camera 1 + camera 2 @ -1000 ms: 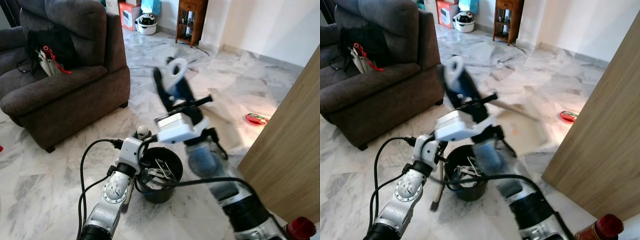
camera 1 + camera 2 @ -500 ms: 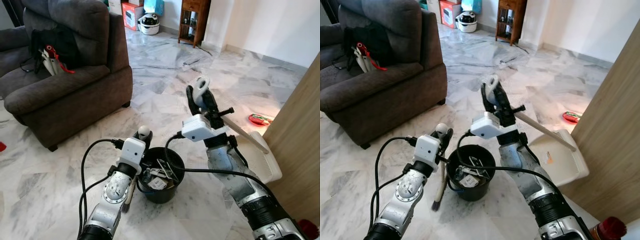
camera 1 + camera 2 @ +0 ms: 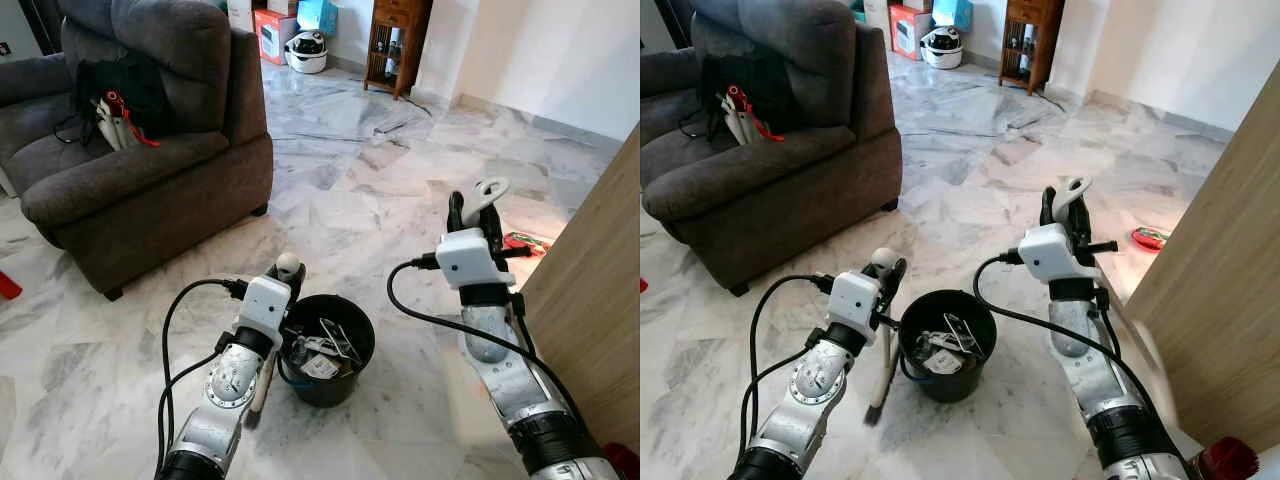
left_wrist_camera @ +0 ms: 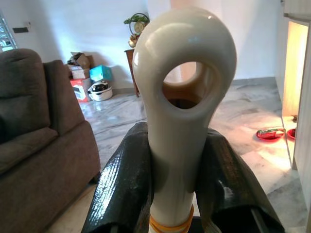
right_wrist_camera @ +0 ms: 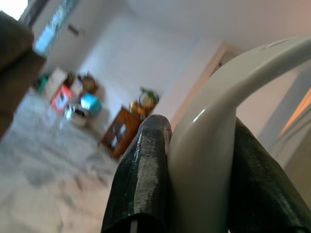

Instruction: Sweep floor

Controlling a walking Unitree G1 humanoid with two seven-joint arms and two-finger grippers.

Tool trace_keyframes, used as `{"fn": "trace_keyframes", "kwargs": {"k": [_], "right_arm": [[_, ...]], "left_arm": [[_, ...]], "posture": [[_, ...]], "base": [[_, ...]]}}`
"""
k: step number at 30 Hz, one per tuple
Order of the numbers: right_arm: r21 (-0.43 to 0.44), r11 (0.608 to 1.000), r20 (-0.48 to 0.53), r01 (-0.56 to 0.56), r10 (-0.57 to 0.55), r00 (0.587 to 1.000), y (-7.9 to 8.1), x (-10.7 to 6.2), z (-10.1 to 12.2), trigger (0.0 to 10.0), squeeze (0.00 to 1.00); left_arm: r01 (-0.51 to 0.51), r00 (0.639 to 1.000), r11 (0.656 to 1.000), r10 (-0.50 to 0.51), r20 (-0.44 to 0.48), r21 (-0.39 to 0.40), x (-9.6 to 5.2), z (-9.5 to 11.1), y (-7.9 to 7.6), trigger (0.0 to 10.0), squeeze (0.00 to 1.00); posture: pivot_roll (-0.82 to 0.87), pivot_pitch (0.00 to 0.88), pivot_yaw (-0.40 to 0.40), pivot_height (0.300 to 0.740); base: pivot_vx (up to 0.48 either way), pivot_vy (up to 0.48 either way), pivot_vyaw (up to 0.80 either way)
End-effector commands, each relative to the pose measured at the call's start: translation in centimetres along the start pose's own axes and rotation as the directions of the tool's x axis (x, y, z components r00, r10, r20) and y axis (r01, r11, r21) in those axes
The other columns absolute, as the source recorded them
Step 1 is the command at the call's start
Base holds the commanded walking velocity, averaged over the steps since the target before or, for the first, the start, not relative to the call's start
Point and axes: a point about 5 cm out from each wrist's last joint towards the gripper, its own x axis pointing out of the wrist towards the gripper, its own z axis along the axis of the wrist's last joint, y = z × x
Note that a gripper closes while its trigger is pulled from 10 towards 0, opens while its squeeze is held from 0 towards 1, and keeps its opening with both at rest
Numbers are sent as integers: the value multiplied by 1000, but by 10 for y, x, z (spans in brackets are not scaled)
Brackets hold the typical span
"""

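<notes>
A black bin point(image 3: 326, 384) holding scraps of rubbish stands on the marble floor between my arms. My left gripper point(image 3: 287, 272) is shut on the cream loop-ended handle of a brush point(image 4: 181, 126), which stands upright just left of the bin with its bristles point(image 3: 873, 409) on the floor. To the right of the bin my right gripper point(image 3: 471, 207) is shut on the white loop handle of a dustpan point(image 5: 206, 145). The pan itself point(image 3: 1148, 352) is a pale blur low beside the wooden panel.
A dark grey sofa point(image 3: 130, 170) fills the left, with a black bag on its seat. A tall wooden panel point(image 3: 592, 320) stands close on the right. A red dish point(image 3: 521, 240) lies on the floor beyond. A wooden cabinet point(image 3: 397, 40) and boxes point(image 3: 275, 30) are at the back.
My right arm has swung the dustpan from above the bin off to the right, toward the wooden panel. The left arm and brush have stayed put.
</notes>
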Motion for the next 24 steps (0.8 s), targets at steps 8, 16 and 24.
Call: {"fn": "trace_keyframes", "kwargs": {"k": [8,16,24], "right_arm": [[5,1000,-34,1,-1,999,-2,-3,-11,10000,0],[242,969,-225,39,17,974,2,-20,-36,10000,0],[281,958,-264,53,24,964,3,-27,-46,10000,0]], "left_arm": [[9,997,1000,-11,71,16,5,14,0,10000,0],[-71,997,995,70,19,66,-3,2,25,10000,0],[-119,992,991,120,-26,58,-16,-7,39,10000,0]], "posture": [[19,0,-10,740],[19,0,-12,740],[17,0,-1,740]], "base": [[0,0,0],[0,0,0],[0,0,0]]}}
